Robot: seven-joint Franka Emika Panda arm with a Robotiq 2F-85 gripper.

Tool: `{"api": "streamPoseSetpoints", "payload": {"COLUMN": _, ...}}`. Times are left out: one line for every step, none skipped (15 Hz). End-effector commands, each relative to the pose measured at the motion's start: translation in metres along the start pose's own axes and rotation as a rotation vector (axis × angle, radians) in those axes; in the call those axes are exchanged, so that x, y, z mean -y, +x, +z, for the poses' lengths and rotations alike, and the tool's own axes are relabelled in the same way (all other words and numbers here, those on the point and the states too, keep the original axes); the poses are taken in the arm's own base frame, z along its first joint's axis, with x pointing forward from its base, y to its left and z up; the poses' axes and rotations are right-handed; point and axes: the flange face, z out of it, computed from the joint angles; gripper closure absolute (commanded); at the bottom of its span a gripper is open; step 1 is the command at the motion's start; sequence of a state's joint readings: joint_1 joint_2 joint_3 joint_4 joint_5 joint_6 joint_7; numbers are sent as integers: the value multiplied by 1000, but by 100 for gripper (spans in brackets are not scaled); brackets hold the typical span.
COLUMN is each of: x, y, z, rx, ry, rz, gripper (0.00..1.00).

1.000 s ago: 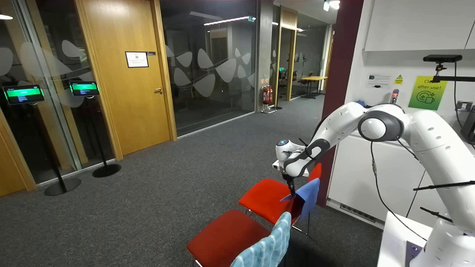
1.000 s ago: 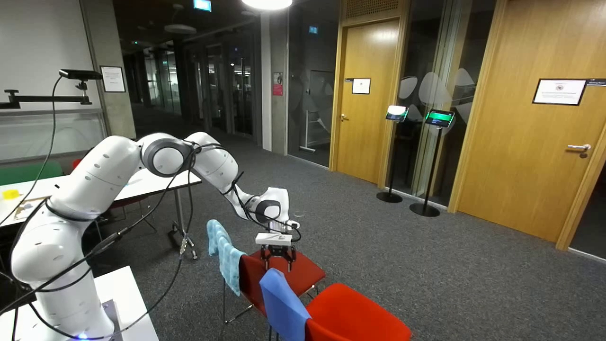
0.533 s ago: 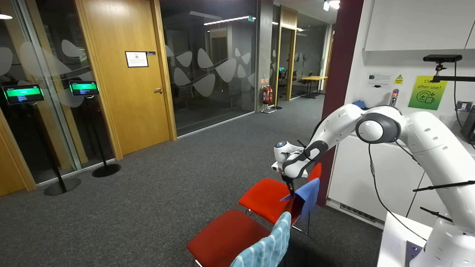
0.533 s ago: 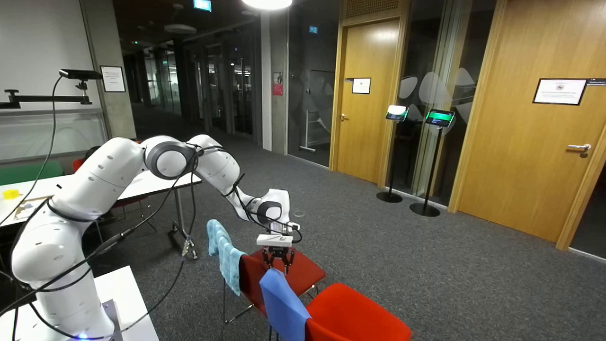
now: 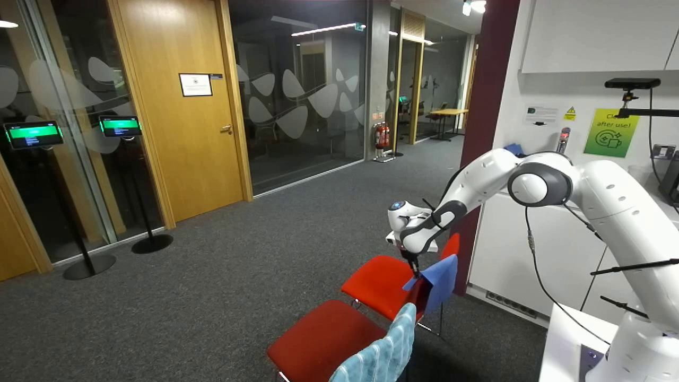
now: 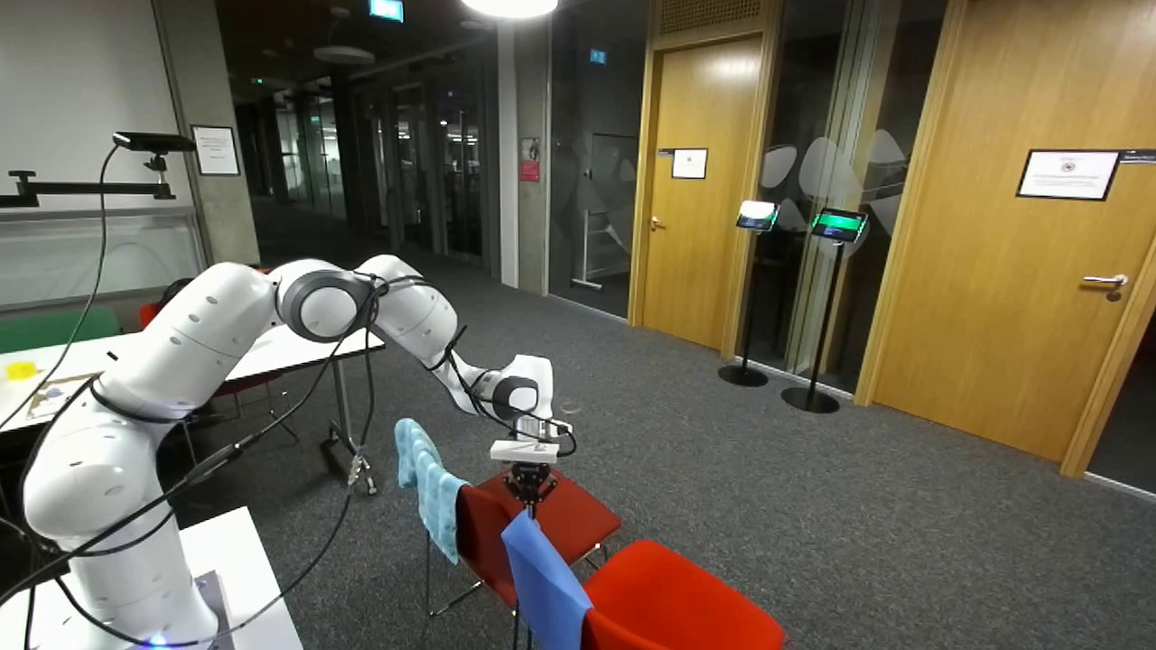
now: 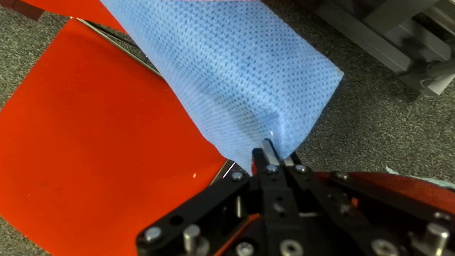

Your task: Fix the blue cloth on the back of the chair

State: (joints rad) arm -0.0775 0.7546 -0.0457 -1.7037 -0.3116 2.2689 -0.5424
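The blue cloth point(image 5: 441, 281) hangs folded over the back of the chair point(image 5: 377, 284) with the bright red seat. An exterior view shows the cloth point(image 6: 549, 582) covering one end of that backrest, while red shows at the other end of the chair point(image 6: 682, 591). My gripper point(image 6: 531, 510) points down at the cloth's near edge. In the wrist view the gripper point(image 7: 279, 153) is shut, pinching a fold at the end of the cloth point(image 7: 227, 67). The bright red seat of the chair point(image 7: 96, 153) lies beside it. The fingertips are partly hidden by the fabric.
Close by stands a darker red chair point(image 5: 326, 339) with a pale teal cloth point(image 5: 379, 356) over its back. A white table point(image 6: 307, 348) is behind the arm in an exterior view. A dark red pillar point(image 5: 487, 122) rises behind the chairs.
The gripper, open a second ago, has closed on the near end of the blue cloth. It has moved down slightly, and that edge of the cloth has shifted a little with it.
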Motion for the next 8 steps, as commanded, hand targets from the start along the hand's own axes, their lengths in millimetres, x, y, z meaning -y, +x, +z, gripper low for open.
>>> {"api": "streamPoseSetpoints", "payload": {"x": -9, "y": 1, "z": -11, "rx": 31, "ry": -24, "rz": 16, "gripper": 100}}
{"api": "streamPoseSetpoints", "payload": {"x": -10, "y": 2, "z": -13, "rx": 29, "ry": -26, "rz": 19, "gripper": 100}}
{"api": "streamPoseSetpoints", "payload": {"x": -11, "y": 2, "z": -15, "rx": 28, "ry": -29, "rz": 17, "gripper": 100}}
{"api": "streamPoseSetpoints", "payload": {"x": -12, "y": 3, "z": -17, "rx": 28, "ry": -35, "rz": 19, "gripper": 100}}
{"api": "streamPoseSetpoints", "payload": {"x": -13, "y": 4, "z": -20, "rx": 32, "ry": -41, "rz": 18, "gripper": 100}}
{"api": "streamPoseSetpoints", "payload": {"x": -15, "y": 5, "z": -22, "rx": 34, "ry": -42, "rz": 16, "gripper": 100}}
{"api": "streamPoseSetpoints", "payload": {"x": -17, "y": 5, "z": -25, "rx": 41, "ry": -48, "rz": 17, "gripper": 100}}
{"api": "streamPoseSetpoints", "payload": {"x": -19, "y": 6, "z": -28, "rx": 44, "ry": -53, "rz": 14, "gripper": 100}}
